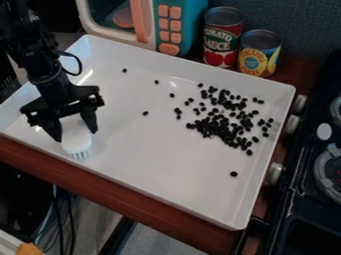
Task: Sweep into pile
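Note:
My gripper (76, 130) hangs over the left part of the white tray (140, 144), shut on a white brush (77, 141). The brush points down, its pale green bristles low near the tray's front left side; whether they touch the tray I cannot tell. Most of the black beans (223, 127) lie in a loose cluster at the right of the tray. Several stray beans are scattered toward the back and middle, and a single bean (234, 174) sits apart near the front right.
Behind the tray stand a toy microwave (163, 25), a tomato sauce can (222, 37) and a pineapple can (259, 54). A dark toy stove (306, 194) with knobs adjoins the right side. The tray's raised walls surround the beans, and the wooden counter edge (126, 194) runs along the front.

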Controlling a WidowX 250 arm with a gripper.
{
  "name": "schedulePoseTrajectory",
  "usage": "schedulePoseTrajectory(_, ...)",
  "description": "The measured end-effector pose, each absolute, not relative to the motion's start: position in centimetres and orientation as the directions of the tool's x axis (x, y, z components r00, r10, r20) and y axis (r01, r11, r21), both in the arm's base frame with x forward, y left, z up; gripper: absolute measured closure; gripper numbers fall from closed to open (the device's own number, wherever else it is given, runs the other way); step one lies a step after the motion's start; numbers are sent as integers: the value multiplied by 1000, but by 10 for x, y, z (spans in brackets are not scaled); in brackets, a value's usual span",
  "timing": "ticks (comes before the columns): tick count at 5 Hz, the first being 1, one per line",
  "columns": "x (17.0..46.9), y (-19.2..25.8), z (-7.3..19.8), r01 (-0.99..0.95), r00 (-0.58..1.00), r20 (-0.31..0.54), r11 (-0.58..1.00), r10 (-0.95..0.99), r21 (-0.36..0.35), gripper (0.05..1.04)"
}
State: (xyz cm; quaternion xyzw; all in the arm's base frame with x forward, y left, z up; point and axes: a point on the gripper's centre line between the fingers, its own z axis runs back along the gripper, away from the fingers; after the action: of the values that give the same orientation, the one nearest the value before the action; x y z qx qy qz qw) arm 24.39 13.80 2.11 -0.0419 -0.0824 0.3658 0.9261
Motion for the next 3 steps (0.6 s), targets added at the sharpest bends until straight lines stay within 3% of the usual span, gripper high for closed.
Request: schedulePoseTrajectory(3, 259, 113, 21, -689, 704, 103, 711, 703, -140, 335)
